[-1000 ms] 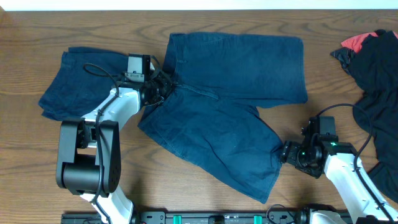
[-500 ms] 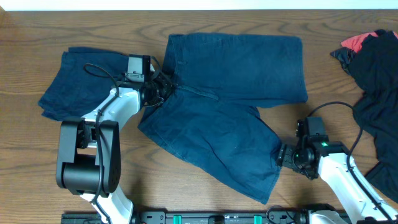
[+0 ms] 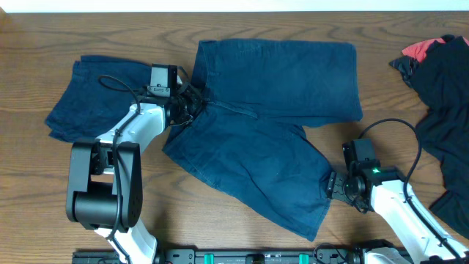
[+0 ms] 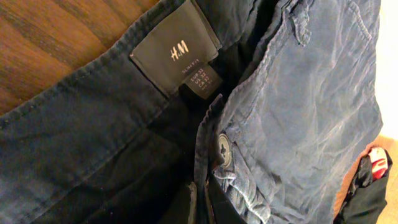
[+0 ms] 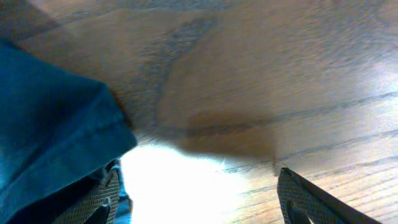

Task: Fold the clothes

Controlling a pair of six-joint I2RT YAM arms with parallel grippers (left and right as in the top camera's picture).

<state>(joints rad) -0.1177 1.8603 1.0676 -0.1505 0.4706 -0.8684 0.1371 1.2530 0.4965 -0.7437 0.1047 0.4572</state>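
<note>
We record dark navy shorts [image 4: 112,143] filling most of the frame, with the waistband running from lower left to upper centre. A dark label [image 4: 175,53] reading "H&M" sits at upper centre, a smaller size tag [image 4: 200,81] just below it. A button [image 4: 222,148] shows at centre. Bare wooden table [image 4: 43,43] occupies the upper left. A red-and-black cloth [image 4: 373,177] appears at lower right.

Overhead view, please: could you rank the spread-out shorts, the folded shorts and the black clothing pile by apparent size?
1. spread-out shorts, clearly largest.
2-3. folded shorts and black clothing pile: look alike; the pile runs off the frame, so unranked.
</note>
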